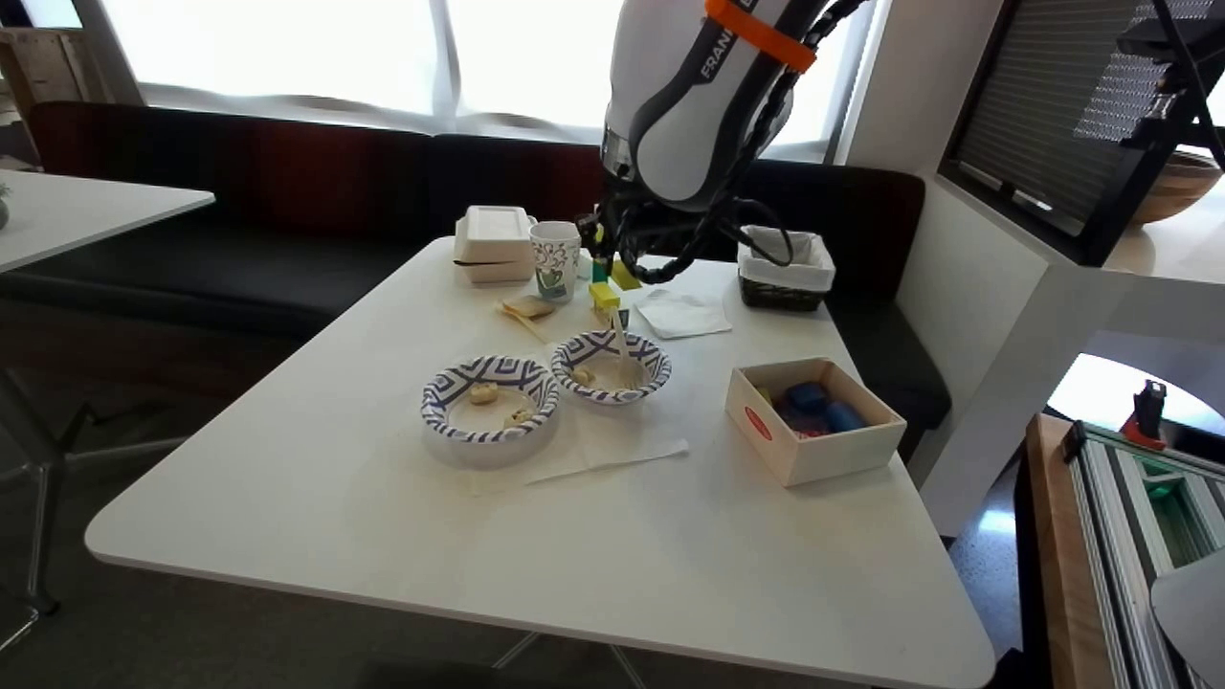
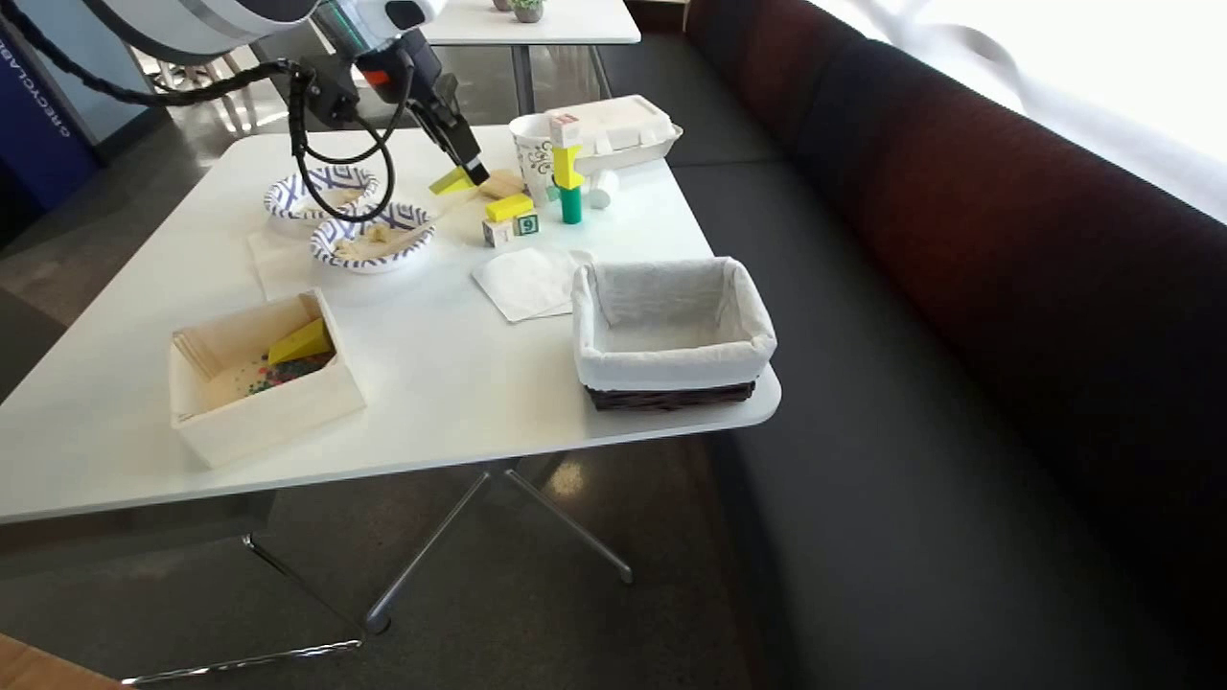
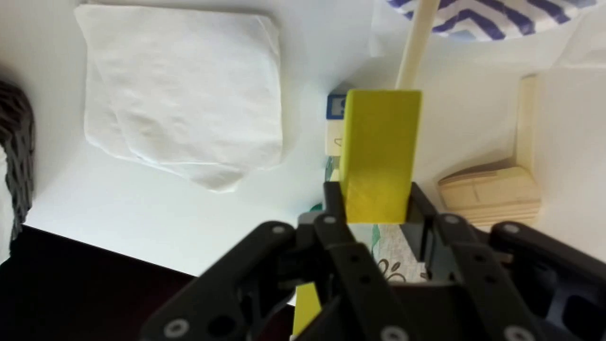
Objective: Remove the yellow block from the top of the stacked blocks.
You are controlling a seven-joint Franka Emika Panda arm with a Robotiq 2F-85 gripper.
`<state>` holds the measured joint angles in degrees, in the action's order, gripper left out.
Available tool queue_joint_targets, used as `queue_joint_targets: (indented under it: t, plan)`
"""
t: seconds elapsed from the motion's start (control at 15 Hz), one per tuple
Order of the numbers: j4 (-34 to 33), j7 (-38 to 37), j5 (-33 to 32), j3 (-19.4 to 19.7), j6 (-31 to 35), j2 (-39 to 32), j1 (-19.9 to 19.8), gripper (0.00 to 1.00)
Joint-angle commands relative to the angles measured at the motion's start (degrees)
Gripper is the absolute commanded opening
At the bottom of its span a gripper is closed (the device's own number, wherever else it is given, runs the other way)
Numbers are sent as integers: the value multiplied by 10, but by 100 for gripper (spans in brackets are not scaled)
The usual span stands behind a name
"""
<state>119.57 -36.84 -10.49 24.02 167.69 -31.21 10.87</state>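
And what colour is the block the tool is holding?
Yellow. The block shows best in the wrist view.

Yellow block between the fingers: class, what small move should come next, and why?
Probably ease the gripped yellow block sideways, away from the letter blocks, before lowering it. The fingers clasp it, and in an exterior view it hangs apart from a lower yellow block resting on those letter blocks; a straight descent might knock them.

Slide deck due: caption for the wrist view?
The gripper holds a yellow block above the table; white napkin at picture left.
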Motion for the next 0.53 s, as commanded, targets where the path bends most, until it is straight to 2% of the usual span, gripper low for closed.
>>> queue_joint_targets:
  t: [0.0, 0.47]
  plan:
    - [-25, 7, 34, -6, 34, -35, -7, 8]
    - [-65, 29, 75, -9, 42, -70, -22, 8]
